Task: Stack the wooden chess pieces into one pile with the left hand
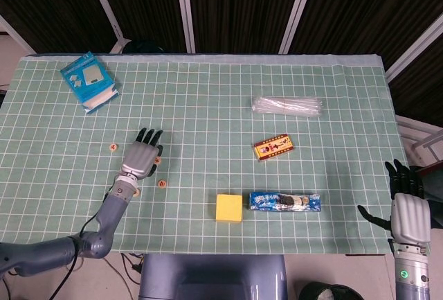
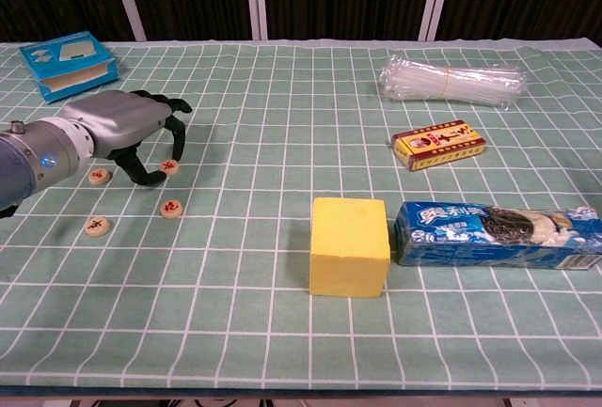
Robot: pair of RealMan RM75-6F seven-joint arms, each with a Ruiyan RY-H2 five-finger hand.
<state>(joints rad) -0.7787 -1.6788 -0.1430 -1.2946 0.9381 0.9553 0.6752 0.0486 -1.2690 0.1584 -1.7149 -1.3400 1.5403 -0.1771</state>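
My tabletop [image 2: 282,69], under a green checked cloth, carries round wooden chess pieces [image 2: 170,208] lying flat and unstacked at its left side. My left hand [image 2: 127,125] arches over one piece [image 2: 169,166], fingers curled downward, holding nothing. To grasp well, I should pinch that disc's rim and lift it level. My right hand [image 1: 407,210] rests off the edge, fingers spread.
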